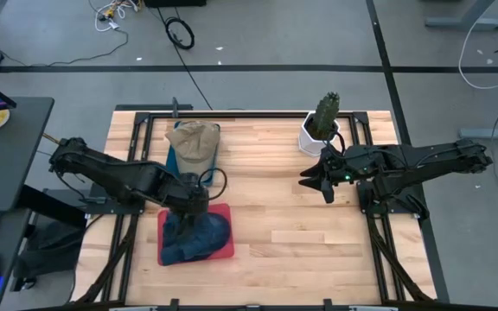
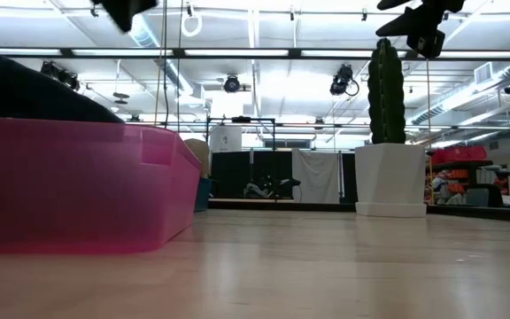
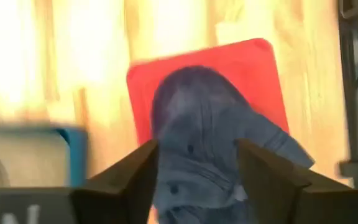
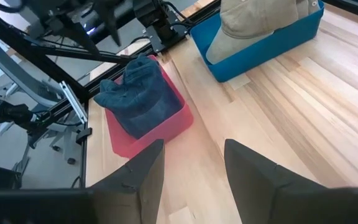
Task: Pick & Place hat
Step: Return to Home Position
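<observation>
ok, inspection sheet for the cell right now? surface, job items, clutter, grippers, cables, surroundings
Surface: light wooden table top, no spill seen.
Job's things: brown fabric cap in the blue plastic bin; dark blue fabric cap in the pink plastic bin.
Clutter: green cactus in a white pot, at the far edge.
Grippers: left gripper open above the pink bin; right gripper open, raised near the cactus.
Cables: black cable looped on the floor beyond the table.
Surroundings: dark desk left of the table.
</observation>
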{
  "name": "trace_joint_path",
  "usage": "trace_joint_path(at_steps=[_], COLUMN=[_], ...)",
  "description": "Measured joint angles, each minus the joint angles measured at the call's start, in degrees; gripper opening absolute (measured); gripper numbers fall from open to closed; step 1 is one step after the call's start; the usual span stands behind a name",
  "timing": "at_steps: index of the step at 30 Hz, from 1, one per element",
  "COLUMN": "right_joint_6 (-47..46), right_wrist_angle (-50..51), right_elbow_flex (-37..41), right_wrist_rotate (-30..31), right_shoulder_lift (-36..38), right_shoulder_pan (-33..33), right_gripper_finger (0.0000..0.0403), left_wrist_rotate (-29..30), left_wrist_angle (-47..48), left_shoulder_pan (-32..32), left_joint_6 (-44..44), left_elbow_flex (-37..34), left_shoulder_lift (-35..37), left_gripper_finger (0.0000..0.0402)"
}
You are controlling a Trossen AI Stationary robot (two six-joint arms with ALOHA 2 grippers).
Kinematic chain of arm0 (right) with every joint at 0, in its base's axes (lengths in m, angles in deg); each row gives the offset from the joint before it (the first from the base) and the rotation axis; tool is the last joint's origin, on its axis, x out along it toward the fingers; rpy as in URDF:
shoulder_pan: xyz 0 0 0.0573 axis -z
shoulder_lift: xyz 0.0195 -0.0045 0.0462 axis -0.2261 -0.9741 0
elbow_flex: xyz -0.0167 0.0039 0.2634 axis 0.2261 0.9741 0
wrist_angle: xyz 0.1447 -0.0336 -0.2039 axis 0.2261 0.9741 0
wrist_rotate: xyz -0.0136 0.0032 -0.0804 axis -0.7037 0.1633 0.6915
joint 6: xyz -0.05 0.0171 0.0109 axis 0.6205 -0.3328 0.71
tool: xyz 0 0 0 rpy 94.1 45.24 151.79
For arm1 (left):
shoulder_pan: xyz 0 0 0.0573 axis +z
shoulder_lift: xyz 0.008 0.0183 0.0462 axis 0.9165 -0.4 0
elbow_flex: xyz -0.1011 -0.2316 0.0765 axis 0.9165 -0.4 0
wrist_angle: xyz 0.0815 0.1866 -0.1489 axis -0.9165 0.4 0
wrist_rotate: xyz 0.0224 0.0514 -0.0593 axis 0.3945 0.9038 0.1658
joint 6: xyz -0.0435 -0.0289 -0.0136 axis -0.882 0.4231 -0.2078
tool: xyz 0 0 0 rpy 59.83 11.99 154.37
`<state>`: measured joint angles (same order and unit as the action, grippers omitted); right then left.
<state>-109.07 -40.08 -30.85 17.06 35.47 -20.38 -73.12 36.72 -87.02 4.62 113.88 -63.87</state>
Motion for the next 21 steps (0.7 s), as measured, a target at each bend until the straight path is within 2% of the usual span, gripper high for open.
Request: trace_joint_path(at_steps=[3,10,13,15,21], right_joint_6=[0.0,-2.84,-1.71,-0.66,0.06], right_wrist_angle=[0.13,0.35,0.33,0.3,0.35], right_elbow_flex=[0.0,0.0,0.0,0.0,0.0], right_wrist_rotate=[0.0,0.0,0.01,0.03,-0.87], right_shoulder_lift=[0.0,0.0,0.0,0.0,0.11], right_shoulder_pan=[-0.01,-0.01,0.0,-0.01,0.0], right_gripper_finger=[0.0168,0.0168,0.0168,0.0168,0.0168], left_wrist_rotate=[1.25,4.61,11.6,15.73,16.66], left_wrist_angle=[-1.34,-2.14,-7.72,-14.74,-38.04], left_shoulder_pan=[-0.93,0.86,2.26,3.72,8.61], left_joint_6=[7.58,7.19,8.29,7.72,13.82], left_elbow_flex=[0.9,4.16,4.7,3.74,-4.98], left_shoulder_lift=[-0.26,-0.23,0.16,0.27,0.22], left_gripper_finger=[0.0176,0.0021,0.0009,0.0005,0.0004])
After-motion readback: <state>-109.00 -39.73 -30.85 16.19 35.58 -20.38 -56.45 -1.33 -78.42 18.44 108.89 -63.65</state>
